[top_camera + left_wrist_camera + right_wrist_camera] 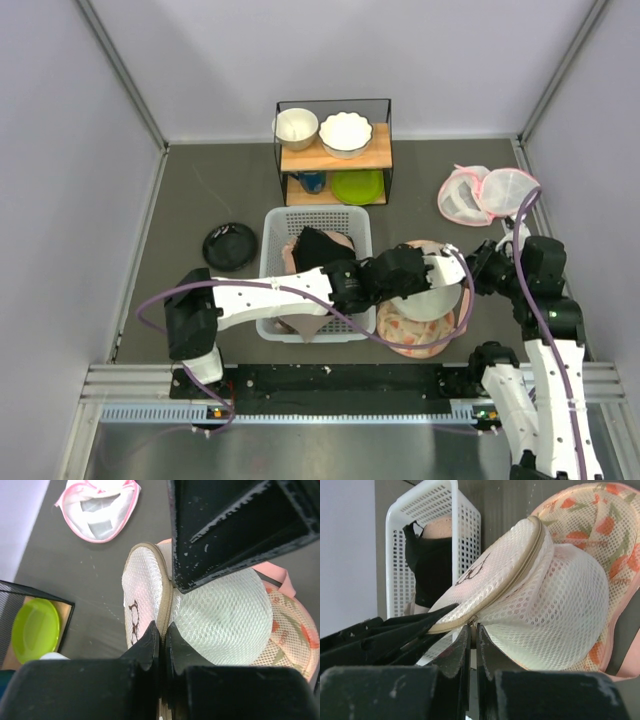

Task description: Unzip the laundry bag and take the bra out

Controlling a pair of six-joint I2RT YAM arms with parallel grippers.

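Because its zip must run, white mesh drum-shaped laundry bag (220, 615): left gripper (161, 630) clamped on tan zip seam (165, 592), right gripper (472, 630) pinching zip pull (472, 622).

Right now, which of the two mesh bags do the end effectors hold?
The white drum-shaped bag with the beige zip band: the left end effector and right end effector both pinch it. The pink-trimmed bag lies apart, untouched.
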